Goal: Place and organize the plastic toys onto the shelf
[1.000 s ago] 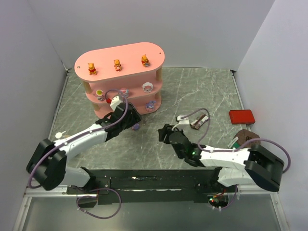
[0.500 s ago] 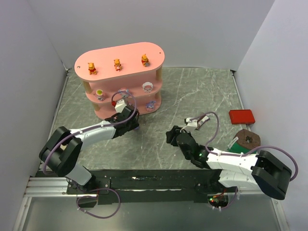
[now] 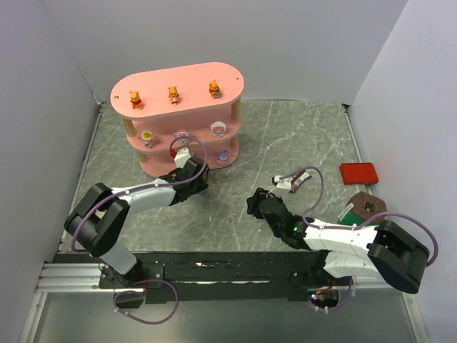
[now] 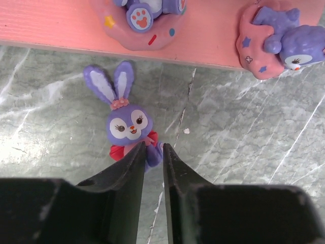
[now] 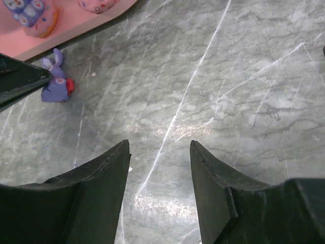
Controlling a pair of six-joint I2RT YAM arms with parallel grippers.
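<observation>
Now L gripper [image 4: 151, 152] has narrowed from wide to a pinch on purple bunny [image 4: 129, 124], on table [image 4: 244, 127] just before shelf [image 4: 61, 25] base, so lift prob next; R gripper [image 5: 160, 152] half-open, empty

The rabbit figurine [image 4: 129, 127] lies on the table [image 4: 244, 152] at the fingertips of the left gripper [image 4: 152, 147]. Beyond it the shelf [image 4: 56, 25] bears a second figurine [image 4: 147, 12] ahead and a third figurine [image 4: 287, 40] rightward.
</observation>
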